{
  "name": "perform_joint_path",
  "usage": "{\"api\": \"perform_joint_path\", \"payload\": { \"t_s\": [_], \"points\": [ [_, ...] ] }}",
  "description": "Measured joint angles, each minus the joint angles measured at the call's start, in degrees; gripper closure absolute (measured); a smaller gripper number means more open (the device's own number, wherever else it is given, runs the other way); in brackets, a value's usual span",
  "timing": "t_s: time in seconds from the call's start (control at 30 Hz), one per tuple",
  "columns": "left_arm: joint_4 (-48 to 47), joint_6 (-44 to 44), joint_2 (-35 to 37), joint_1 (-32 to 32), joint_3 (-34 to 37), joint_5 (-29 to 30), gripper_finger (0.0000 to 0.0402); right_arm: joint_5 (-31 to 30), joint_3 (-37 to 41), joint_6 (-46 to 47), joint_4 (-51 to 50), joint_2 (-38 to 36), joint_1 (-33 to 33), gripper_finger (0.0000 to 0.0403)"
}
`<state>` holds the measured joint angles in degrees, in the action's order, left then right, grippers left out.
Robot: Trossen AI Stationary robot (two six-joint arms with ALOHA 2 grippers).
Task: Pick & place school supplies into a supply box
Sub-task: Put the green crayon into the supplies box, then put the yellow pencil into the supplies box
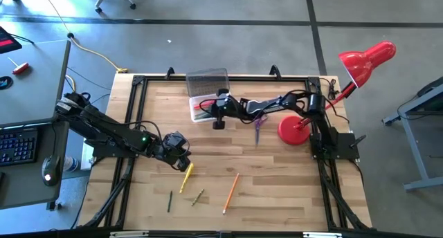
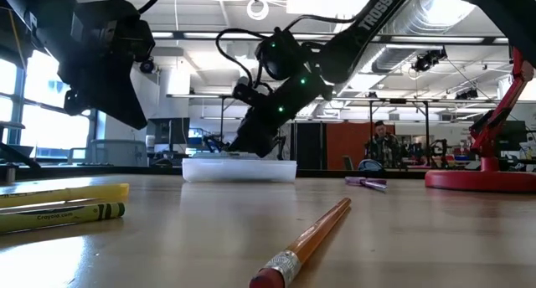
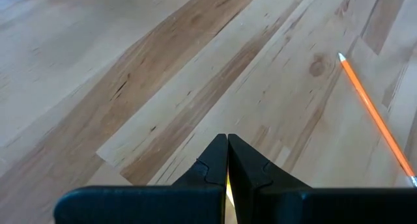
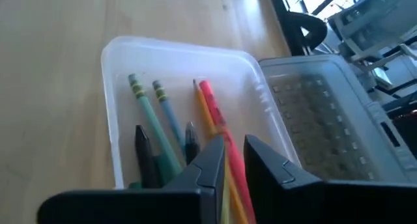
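My right hand (image 4: 233, 160) hangs over the supply box (image 1: 203, 106), fingers a narrow gap apart, red marker (image 4: 218, 129) lying under them; its lower end is cut off. Box is clear plastic w/ ribbed lid (image 4: 319, 113) open. Left hand (image 3: 227, 160), well away from box, hangs over something yellow on the table.
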<state>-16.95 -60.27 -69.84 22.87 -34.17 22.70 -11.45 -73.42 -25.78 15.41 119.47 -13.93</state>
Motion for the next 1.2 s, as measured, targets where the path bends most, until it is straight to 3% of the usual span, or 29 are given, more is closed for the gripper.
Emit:
{"api": "perform_joint_path", "payload": {
  "t_s": [0.4,0.63,0.77,0.97,1.2],
  "points": [
    [0.0,0.0,0.0,0.0,0.0,-0.3,0.0362,-4.3,-2.5,-0.1,-16.2,-3.7,5.1,0.0324],
    [0.1,0.0,0.0,0.0,0.0,-0.7,0.0362,14.3,-2.4,1.3,-29.7,-12.1,15.1,0.0326],
    [0.1,0.0,0.0,0.0,0.0,-0.7,0.0362,22.2,-1.4,2.1,-28.6,-14.9,20.8,0.0327],
    [0.4,0.0,0.0,0.0,0.0,-1.0,0.0362,33.2,6.8,-0.4,-24.8,-15.1,27.5,0.0334],
    [0.6,-0.3,0.0,0.0,0.0,-0.9,0.0362,28.2,19.4,-8.3,-2.5,-15.0,31.5,0.0345]
  ]
}}
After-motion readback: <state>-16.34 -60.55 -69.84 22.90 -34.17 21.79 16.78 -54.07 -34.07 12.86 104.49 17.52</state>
